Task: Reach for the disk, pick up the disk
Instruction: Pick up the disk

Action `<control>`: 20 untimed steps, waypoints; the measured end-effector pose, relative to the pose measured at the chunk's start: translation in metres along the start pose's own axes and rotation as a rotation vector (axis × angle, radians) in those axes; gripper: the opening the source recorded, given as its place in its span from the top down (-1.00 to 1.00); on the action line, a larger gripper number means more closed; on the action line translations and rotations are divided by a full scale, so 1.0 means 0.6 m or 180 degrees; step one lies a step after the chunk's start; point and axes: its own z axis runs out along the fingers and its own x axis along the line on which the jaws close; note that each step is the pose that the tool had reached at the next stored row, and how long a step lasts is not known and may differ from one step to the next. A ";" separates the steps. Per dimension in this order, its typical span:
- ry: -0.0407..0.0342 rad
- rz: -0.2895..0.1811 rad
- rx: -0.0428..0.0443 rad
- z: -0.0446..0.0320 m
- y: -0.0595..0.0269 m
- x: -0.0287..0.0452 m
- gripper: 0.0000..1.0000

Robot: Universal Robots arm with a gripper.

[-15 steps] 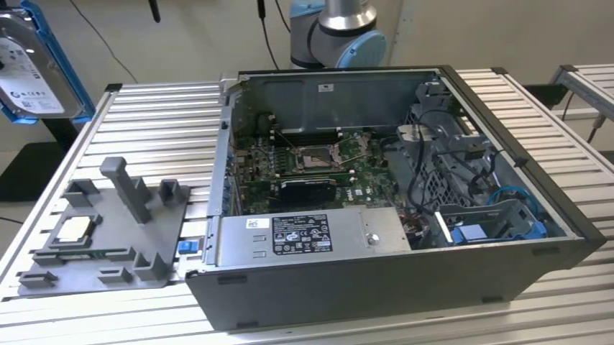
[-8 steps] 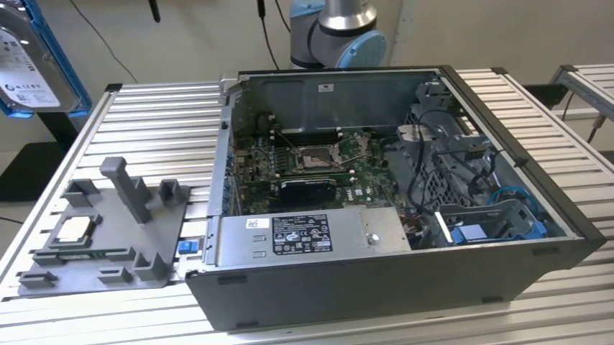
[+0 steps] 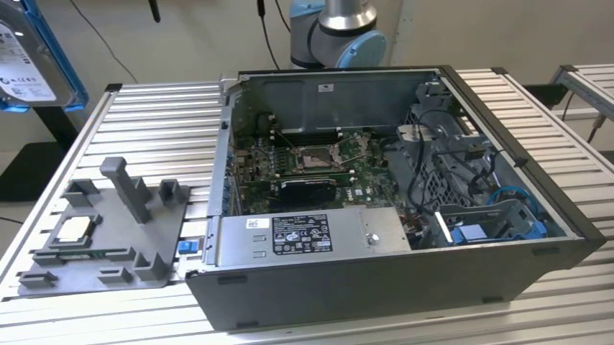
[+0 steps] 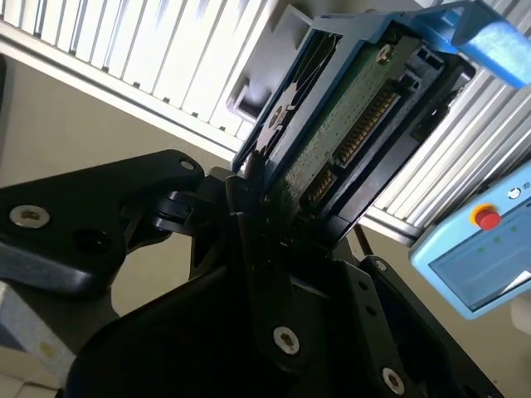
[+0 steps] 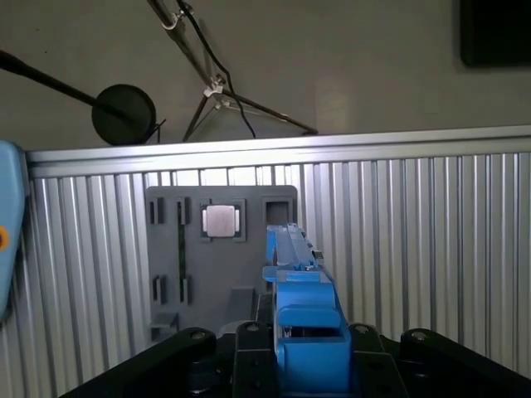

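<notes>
In the exterior view, you have the disk (image 3: 29, 57) hanging high at the view's left, label showing, well clear of the table (image 3: 163, 122). I judge that both the reach and the pick-up are done and nothing of the task is left. Below it lies the grey fixture (image 3: 106, 251) with the chip (image 3: 75, 230) seated in it. The open case (image 3: 384, 287) fills the middle, and the arm's base (image 3: 338, 32) stands behind it. Nothing stands between the disk and the table. In the second wrist view, the gripper (image 4: 278, 220) is clamped on the disk (image 4: 348, 124), with the black fingers (image 4: 249, 195) pressed against its flat faces. The green board side faces you and the blue frame runs along the edges. A pale blue pendant (image 4: 469, 257) with a red button lies beyond the table's edge, well apart from the disk. In the first wrist view, you see the disk (image 5: 303, 307) edge-on, rising from the gripper (image 5: 292, 352). Far beneath it are the fixture (image 5: 249, 265) and chip (image 5: 221, 221), so the disk is well apart from both, and from the table (image 5: 415, 249).
</notes>
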 end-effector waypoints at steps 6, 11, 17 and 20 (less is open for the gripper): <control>0.0000 0.0000 0.0000 -0.011 0.000 0.000 1.00; 0.0000 0.0000 0.0000 -0.019 0.000 0.000 1.00; 0.0000 0.0000 0.0000 -0.030 0.000 -0.001 1.00; 0.0000 0.0000 0.0000 -0.036 0.000 -0.001 1.00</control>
